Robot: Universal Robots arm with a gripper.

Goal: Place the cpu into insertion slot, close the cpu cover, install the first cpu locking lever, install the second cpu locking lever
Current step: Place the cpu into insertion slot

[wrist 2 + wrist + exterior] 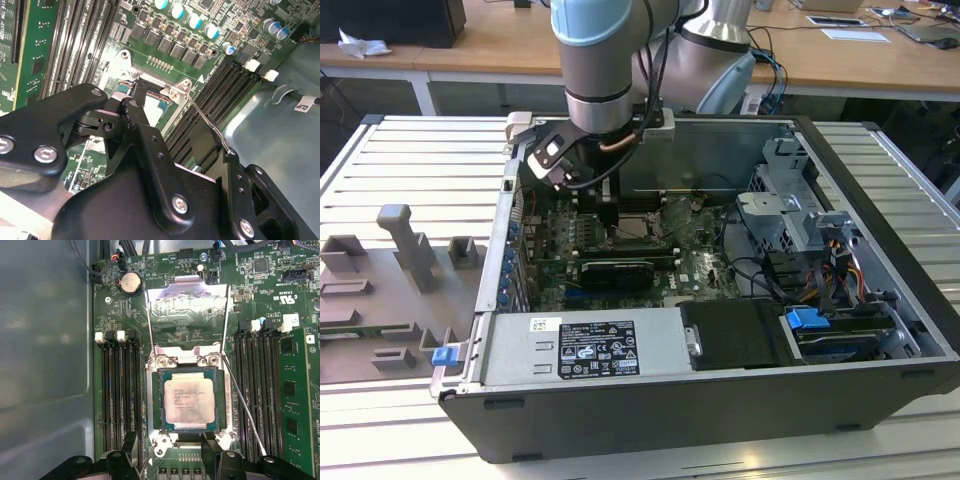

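One cpu [189, 401] seated in insertion slot [155, 390], cpu cover [187, 302] raised, hand [170, 440] released, empty.

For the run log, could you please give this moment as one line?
cpu: seated in insertion slot | cpu cover: raised open | hand: open, at slot's edge
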